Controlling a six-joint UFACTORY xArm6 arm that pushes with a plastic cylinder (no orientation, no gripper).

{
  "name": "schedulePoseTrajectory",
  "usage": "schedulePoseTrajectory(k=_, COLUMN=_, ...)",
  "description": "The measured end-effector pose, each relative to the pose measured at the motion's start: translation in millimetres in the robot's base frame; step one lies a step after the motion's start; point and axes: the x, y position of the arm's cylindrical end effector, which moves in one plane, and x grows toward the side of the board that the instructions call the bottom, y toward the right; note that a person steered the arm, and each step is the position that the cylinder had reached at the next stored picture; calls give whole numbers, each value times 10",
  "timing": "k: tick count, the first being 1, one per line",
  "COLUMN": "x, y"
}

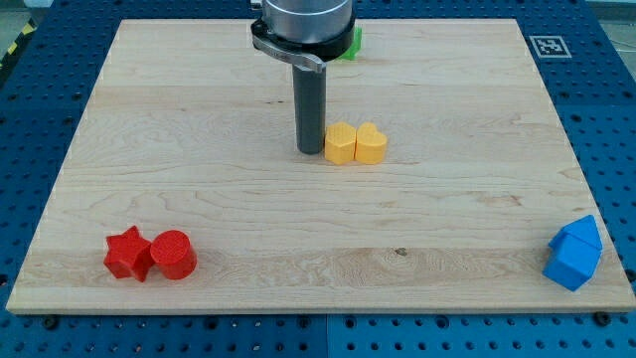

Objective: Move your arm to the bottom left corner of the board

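Note:
My tip [310,151] rests on the wooden board [248,229] near the middle, a little towards the view's top. It stands right beside the left side of a yellow hexagon block [340,144], which touches a yellow heart block [372,144]. A red star block [128,253] and a red round block [173,254] sit together near the board's bottom left corner, far from my tip. Two blue blocks [574,253] sit together at the bottom right edge. A green block [351,42] is partly hidden behind the arm at the top.
A black-and-white marker tag [549,46] sits at the board's top right corner. A blue perforated table [40,89] surrounds the board on all sides.

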Motion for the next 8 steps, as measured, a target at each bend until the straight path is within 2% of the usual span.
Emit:
schedulePoseTrajectory(k=2, x=340, y=45)
schedulePoseTrajectory(k=4, x=760, y=-495)
schedulePoseTrajectory(k=5, x=333, y=-859)
schedulePoseTrajectory(k=6, x=53, y=-1617)
schedulePoseTrajectory(k=7, x=408, y=-2508)
schedulePoseTrajectory(k=8, x=1086, y=-2917)
